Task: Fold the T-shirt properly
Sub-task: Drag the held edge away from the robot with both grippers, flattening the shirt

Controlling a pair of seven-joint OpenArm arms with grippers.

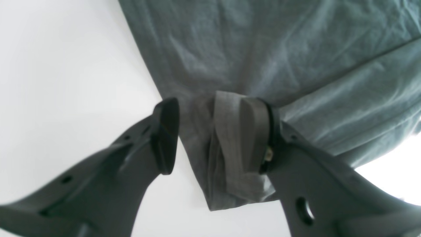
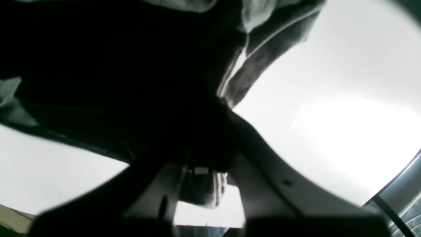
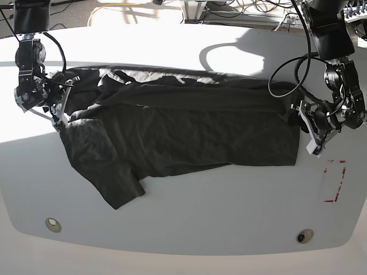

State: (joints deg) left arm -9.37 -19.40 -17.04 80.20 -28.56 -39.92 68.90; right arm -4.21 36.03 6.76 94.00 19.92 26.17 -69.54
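On table (image 3: 189,217), T-shirt (image 3: 189,134) edges: left gripper (image 1: 218,133) spread, right gripper (image 3: 60,112) pinching.

Both arms are black, with looping black cables along them. The left gripper (image 1: 218,138) has dark grey plastic fingers (image 1: 164,135) with round holes behind the tips.

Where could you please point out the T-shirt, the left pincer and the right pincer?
T-shirt (image 3: 189,134), base view, middle of its body.
Left pincer (image 1: 218,135), left wrist view, between its fingertips.
Right pincer (image 3: 57,109), base view, at the shirt's edge.
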